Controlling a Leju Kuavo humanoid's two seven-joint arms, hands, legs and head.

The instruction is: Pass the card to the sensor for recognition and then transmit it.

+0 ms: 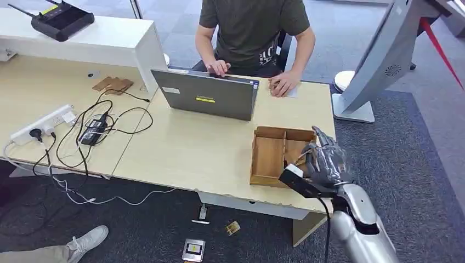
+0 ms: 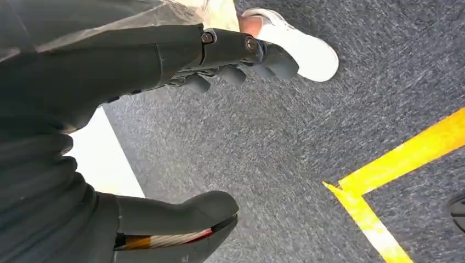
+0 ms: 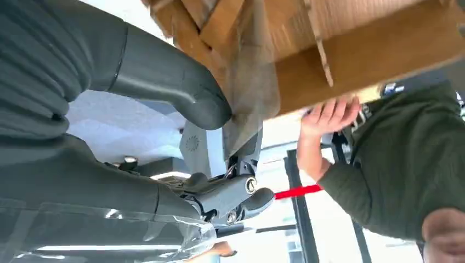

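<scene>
The left hand (image 2: 219,60) hangs over the grey carpet (image 2: 263,164), fingers curled, thumb apart, holding nothing. On the wooden surface (image 1: 192,153), a grey laptop (image 1: 207,96) sits left of and behind the brown cardboard box (image 1: 271,156), with a person (image 1: 252,27) typing behind it. The right hand (image 1: 323,159) is at the box's right side, pinching a see-through card (image 3: 249,104) between thumb and fingers.
</scene>
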